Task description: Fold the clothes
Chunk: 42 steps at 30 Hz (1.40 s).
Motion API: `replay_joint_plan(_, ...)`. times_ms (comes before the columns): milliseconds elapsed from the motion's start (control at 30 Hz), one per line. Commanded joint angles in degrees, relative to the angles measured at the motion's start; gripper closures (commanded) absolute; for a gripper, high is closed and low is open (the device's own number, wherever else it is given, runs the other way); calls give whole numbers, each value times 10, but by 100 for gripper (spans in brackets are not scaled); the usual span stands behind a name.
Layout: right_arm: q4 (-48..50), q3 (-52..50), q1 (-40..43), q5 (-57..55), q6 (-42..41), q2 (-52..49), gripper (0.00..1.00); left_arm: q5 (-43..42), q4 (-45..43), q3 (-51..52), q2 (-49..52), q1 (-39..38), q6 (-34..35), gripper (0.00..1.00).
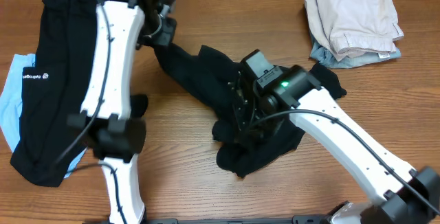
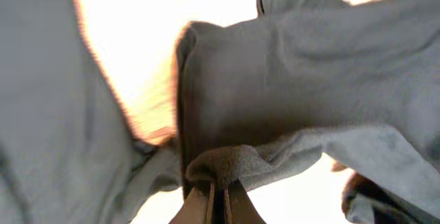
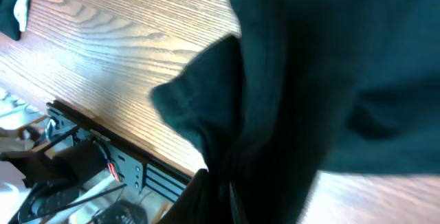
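Note:
A plain black T-shirt is held up crumpled and stretched over the middle of the table. My left gripper is shut on its upper left end; in the left wrist view the fingertips pinch a fold of the cloth. My right gripper is shut on the lower part of the same shirt, and dark cloth hangs over its fingers in the right wrist view. At the left lies a black garment with a small white logo on top of a light blue one.
A beige garment sits on a grey-blue one at the back right. The left arm stretches over the left half of the table. The front table edge and cables show in the right wrist view.

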State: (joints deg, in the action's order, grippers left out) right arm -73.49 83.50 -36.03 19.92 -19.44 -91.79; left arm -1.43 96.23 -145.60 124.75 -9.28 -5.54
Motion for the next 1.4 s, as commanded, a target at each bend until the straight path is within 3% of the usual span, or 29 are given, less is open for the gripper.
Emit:
replay_joint_plan(0, -32, 47, 18, -36, 1, 54, 87, 38, -14, -16, -77, 7, 38, 96)
replay_joint_plan(267, -107, 130, 148, -81, -1, 144, 87, 50, -108, -16, -207, 28, 92, 96)
replay_joint_plan(467, -151, 153, 263, -86, 40, 179, 87, 48, -99, -16, -271, 29, 94, 96)
replay_joint_plan(600, -183, 148, 293, -95, 64, 173, 83, 43, -83, -16, -283, 29, 107, 96)
replay_joint_plan(800, -170, 108, 293, -90, 64, 153, 82, 13, -47, -15, -251, 29, 109, 96)
replay_joint_plan(933, -120, 44, 287, -15, 105, 151, 81, 3, -38, -15, -210, 28, 109, 96)
replay_joint_plan(1033, -72, -14, 268, 30, 121, 150, 71, 3, -39, -15, -182, 28, 109, 96)
replay_joint_plan(1200, 39, -104, 199, 83, 116, 144, 46, 3, -46, -15, -161, 28, 109, 96)
replay_joint_plan(1367, 165, -131, 88, 81, 47, 90, 40, 3, -51, -15, -161, 28, 109, 96)
